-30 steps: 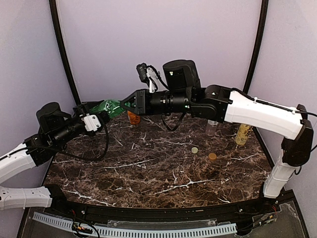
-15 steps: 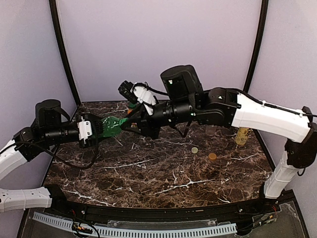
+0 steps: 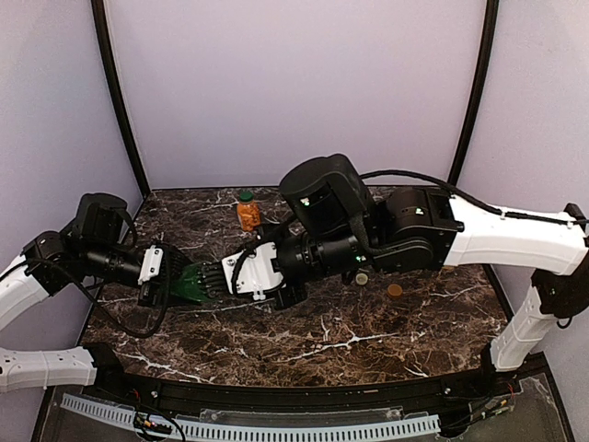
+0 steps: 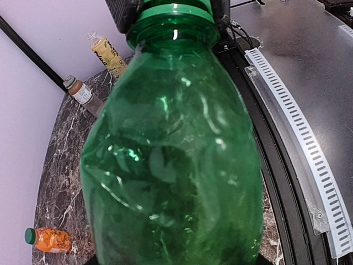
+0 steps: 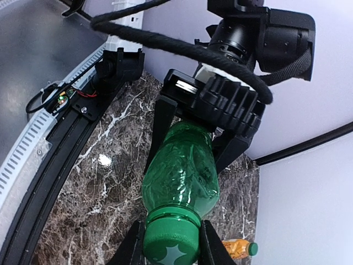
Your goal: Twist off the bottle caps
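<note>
The all-green bottle [image 3: 195,282] hangs on its side above the table's left half, held between both arms. My left gripper [image 3: 175,284] is shut on its body [image 4: 171,165], which fills the left wrist view. My right gripper [image 5: 172,245] is shut on its green cap [image 5: 171,240], one finger on each side. The short orange bottle [image 3: 248,212] stands at the back of the table with its green cap on. In the left wrist view the pale yellow bottle [image 4: 108,54] and the clear brown-label bottle [image 4: 83,93] show beyond; the right arm hides them from above.
A loose orange-brown cap [image 3: 394,290] and a pale cap [image 3: 361,277] lie on the dark marble table [image 3: 304,341] right of centre, the pale one partly under the right arm. The slotted rail [image 3: 276,428] runs along the near edge.
Both arms carried the green bottle from the back left, near the orange bottle, forward and down over the left half. The right wrist has turned. Both grips held.
</note>
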